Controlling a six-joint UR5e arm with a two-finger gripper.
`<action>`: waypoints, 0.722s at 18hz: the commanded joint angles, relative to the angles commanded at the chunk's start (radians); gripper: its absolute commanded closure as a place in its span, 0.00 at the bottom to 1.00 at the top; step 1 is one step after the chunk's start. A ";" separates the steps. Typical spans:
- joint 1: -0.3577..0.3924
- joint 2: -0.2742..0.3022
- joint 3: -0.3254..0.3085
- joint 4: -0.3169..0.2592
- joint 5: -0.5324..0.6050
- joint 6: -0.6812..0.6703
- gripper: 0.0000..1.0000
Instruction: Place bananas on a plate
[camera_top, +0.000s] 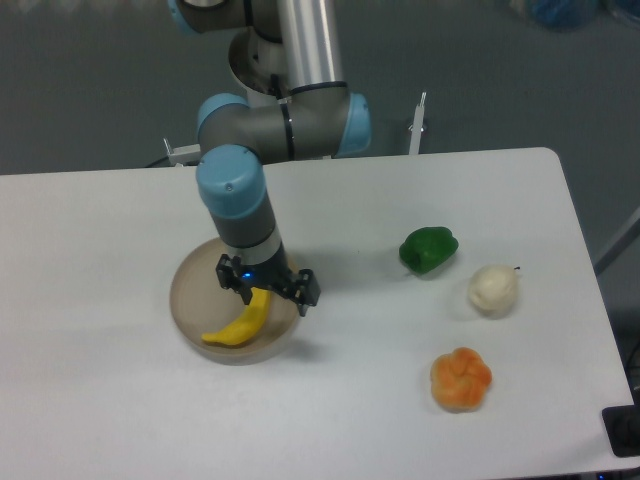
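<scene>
Left of centre I log: banana (238, 325) lying inside plate (185, 300). Gripper (268, 287) above its upper end, fingers spread apart, gripping nothing. Right side: green pepper (429, 249).

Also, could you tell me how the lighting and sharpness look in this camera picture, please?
Fixed camera: soft, even light; faint shadows beside the plate and green pepper. No glare on the white table. Banana and gripper reasonably sharp; the grey background looks soft.
</scene>
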 joint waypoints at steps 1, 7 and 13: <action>0.020 -0.005 0.041 -0.002 0.000 0.009 0.00; 0.175 -0.005 0.135 0.002 -0.002 0.377 0.00; 0.255 -0.009 0.155 0.002 -0.003 0.577 0.00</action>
